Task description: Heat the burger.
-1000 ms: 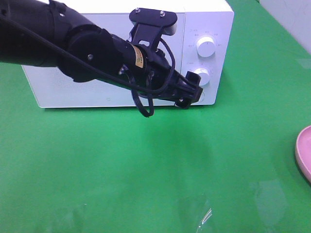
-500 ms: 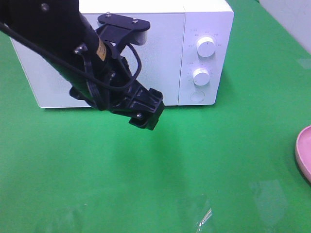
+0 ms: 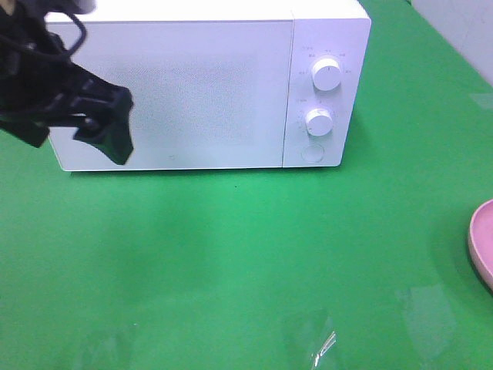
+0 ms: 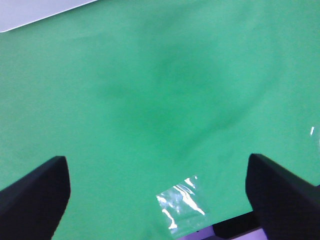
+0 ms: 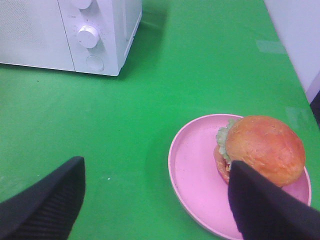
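The left gripper point(image 3: 104, 131) is swinging off the microwave point(image 3: 208, 85) (fingers wide, empty), leaving the right gripper point(image 5: 155, 200), fingers also spread, nearer the burger point(image 5: 260, 147).

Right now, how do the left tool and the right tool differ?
The left tool hangs in front of the microwave door's left edge; the right tool hovers by the pink plate. The left tool's view shows bare green cloth; the right tool's shows the burger. Both stand open and empty.
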### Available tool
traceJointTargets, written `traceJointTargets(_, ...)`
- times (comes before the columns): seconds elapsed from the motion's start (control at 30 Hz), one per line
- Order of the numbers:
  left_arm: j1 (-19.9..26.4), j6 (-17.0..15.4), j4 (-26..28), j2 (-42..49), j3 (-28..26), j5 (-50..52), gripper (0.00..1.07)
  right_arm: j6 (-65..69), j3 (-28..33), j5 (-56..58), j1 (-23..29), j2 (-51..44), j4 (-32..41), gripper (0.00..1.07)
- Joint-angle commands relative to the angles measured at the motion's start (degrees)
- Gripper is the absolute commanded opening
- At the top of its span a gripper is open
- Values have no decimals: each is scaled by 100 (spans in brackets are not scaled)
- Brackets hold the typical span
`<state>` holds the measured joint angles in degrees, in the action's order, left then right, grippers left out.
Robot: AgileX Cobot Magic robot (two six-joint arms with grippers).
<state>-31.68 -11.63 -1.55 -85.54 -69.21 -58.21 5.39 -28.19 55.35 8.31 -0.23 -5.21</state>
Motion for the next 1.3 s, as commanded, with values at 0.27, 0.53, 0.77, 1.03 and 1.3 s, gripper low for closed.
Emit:
traceJointTargets(0.27,1874,1106,991,539,-29,-745,87,-17,6,-40,-29,-149,6,76)
traceJointTargets(0.53,3025,1261,1175,1530,636,-647,87,-17,6,-40,-29,-149,6,76)
traceJointTargets(0.77,3352,1163,1094,2521,1765,-315,87,-17,6,-40,-29,-149,6,76)
traceJointTargets(1.03,3352,1163,911,4395,3065,-189,87,-17,6,-40,-29,-149,6,76)
traceJointTargets(1.3,3352,1163,905,5884,3718,-275,87,-17,6,-40,-29,-149,6,76)
